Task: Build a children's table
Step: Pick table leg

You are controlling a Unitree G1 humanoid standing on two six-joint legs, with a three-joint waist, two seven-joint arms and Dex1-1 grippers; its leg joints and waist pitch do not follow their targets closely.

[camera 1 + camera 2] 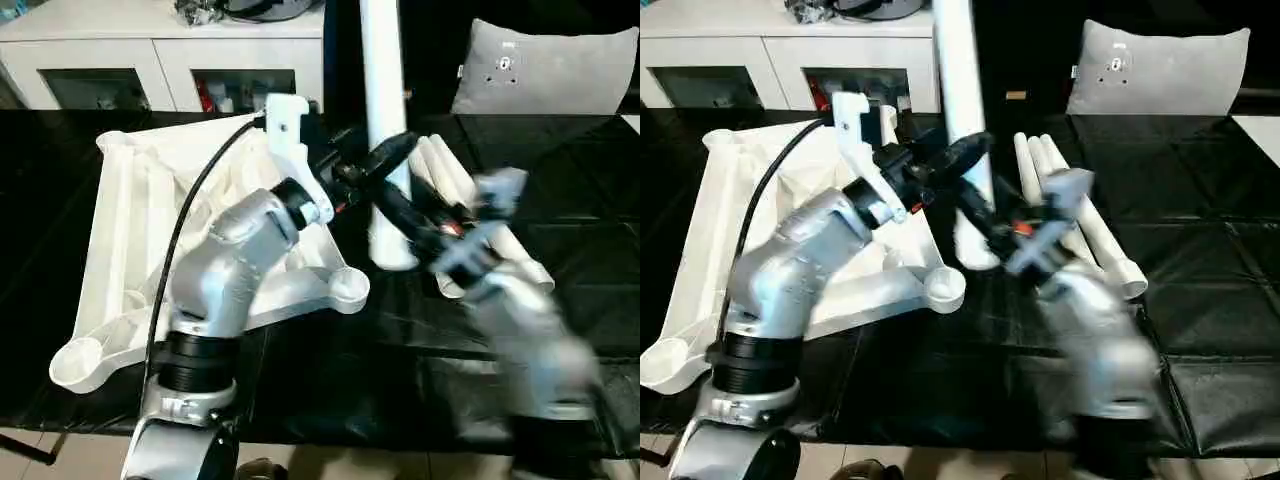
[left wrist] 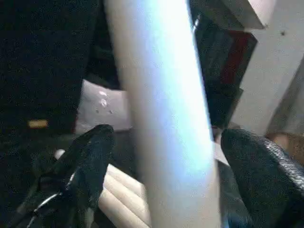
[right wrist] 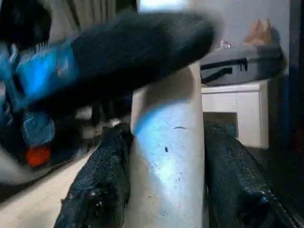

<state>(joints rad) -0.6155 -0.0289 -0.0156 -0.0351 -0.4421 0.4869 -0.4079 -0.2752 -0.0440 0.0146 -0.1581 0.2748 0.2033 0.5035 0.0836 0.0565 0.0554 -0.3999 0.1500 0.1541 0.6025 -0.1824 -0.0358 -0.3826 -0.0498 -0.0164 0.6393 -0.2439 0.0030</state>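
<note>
The white table top (image 1: 130,230) lies upside down on the left of the black surface, ribs up, with a round corner socket (image 1: 346,286) nearest the middle. One white leg (image 1: 384,110) stands upright just right of that socket, its lower end low over the surface. My left gripper (image 2: 168,137) straddles the leg higher up, and its fingers (image 2: 90,161) stand off the tube, open. My right gripper (image 3: 166,137) is shut on the same leg lower down, a finger pressed on each side. More legs (image 1: 1070,190) lie side by side behind my right arm.
A white cabinet (image 1: 150,60) with glass doors stands behind the work surface. A grey cushion (image 1: 545,70) lies at the back right. The black cover (image 1: 570,210) stretches to the right, and its front edge runs close to my body.
</note>
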